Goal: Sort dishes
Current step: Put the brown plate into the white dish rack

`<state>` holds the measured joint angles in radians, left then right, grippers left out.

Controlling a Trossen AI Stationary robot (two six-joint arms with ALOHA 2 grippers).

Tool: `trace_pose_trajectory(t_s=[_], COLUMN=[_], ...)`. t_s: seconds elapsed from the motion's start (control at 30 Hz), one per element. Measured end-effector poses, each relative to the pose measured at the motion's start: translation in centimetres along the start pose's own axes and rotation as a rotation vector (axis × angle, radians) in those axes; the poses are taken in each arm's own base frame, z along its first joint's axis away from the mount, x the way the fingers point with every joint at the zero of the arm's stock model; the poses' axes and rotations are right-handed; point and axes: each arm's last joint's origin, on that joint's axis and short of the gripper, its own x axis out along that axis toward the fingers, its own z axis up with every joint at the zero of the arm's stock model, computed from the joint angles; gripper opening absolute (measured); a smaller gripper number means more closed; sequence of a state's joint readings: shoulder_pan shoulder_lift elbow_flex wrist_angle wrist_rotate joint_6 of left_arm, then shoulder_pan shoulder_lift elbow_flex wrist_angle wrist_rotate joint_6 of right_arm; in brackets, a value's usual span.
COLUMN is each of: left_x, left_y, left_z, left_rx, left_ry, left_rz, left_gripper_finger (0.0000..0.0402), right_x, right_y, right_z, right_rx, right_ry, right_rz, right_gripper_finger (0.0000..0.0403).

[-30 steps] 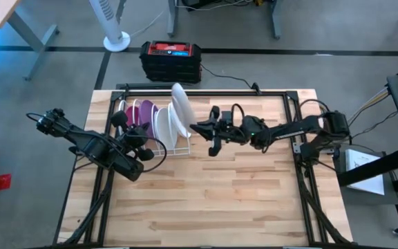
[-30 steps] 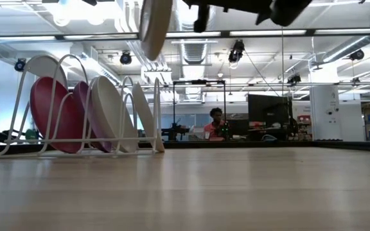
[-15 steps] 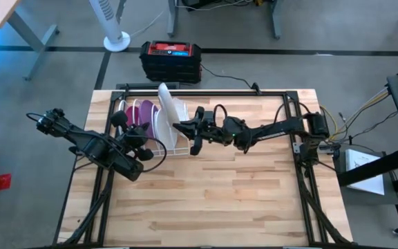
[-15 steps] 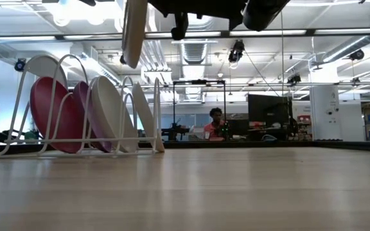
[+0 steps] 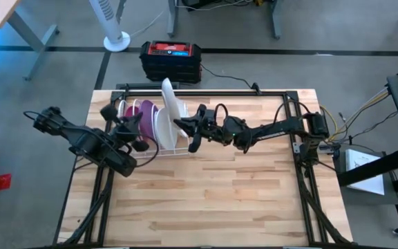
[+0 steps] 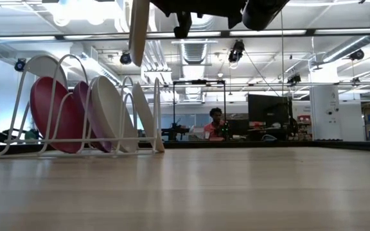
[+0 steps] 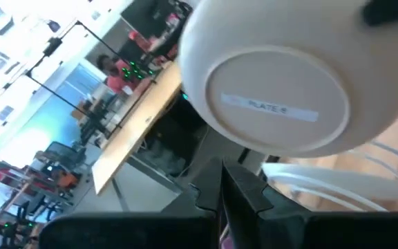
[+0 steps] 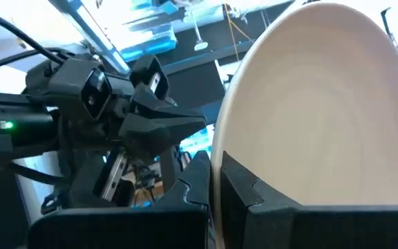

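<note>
Holding a smooth, round cream plate [image 5: 169, 104] by its rim, the right pincer [image 5: 181, 126] is clamped shut on it above the white wire rack [image 5: 159, 147]. The plate stands nearly on edge, lifted clear of the rack; in the low view it hangs as a thin pale sliver [image 6: 138, 31] over the rack's wire loops [image 6: 76, 64], apart from the dishes below. From the right wrist view its glossy, shallow inner face [image 8: 323, 111] fills the picture just beyond the dark fingers [image 8: 237, 194].

The left wrist view shows the plate's underside [image 7: 282, 83] with a raised circular foot ring and a small strip label inside it that reads "PLATE", with a further mark too blurred to make out.

In the rack stand more dishes on edge: a magenta one [image 6: 56, 115] and a purple one [image 6: 82, 102] toward the left end, then two cream ones [image 6: 111, 115], the last [image 6: 145, 115] leaning near the rack's right end. All look smooth and glazed.

The left pincer [image 5: 138, 131] hovers just beside the rack's left end, over the pale wooden plank surface [image 5: 213, 200]; whether its fingers are open or closed cannot be told.

A black and red box [image 5: 171, 60] sits on the floor behind the surface.
</note>
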<state>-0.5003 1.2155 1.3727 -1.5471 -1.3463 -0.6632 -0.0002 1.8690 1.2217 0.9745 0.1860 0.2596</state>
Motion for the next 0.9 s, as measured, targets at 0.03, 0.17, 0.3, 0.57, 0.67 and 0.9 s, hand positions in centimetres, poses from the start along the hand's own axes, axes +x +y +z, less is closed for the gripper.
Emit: trace_pose_trajectory(t_s=[0.03,0.17,0.3,0.57,0.67,0.9], left_x=[0.0,-0.2,-0.2,-0.2,-0.2,-0.2], left_y=[0.3,1.2,1.7,1.7,1.4,1.4], left_z=[0.0,-0.3,-0.4,-0.5,-0.6,-0.7], left_rx=[-0.009,-0.039,-0.054,-0.058,-0.051,-0.048], left_ry=[-0.007,-0.017,-0.019,-0.003,0.008,0.015], left_rz=[0.006,0.009,0.005,-0.016,-0.029,-0.036], left_gripper_finger=[0.0001,0.0001,0.0001,0.0001,0.0001,0.0001], right_x=[0.0,0.2,1.2,3.1,3.8,4.1], right_y=[0.0,0.0,-0.1,1.0,1.7,3.0], right_z=[-0.2,-1.6,-3.1,-5.7,-5.9,-7.5], right_rx=[-0.002,-0.031,-0.052,-0.183,-0.211,-0.362], right_ry=[-0.002,-0.007,-0.003,-0.001,-0.024,-0.003], right_rz=[0.001,0.011,0.021,0.037,0.038,-0.099], right_gripper_finger=[0.0,0.0,0.0,0.0,0.0,0.0])
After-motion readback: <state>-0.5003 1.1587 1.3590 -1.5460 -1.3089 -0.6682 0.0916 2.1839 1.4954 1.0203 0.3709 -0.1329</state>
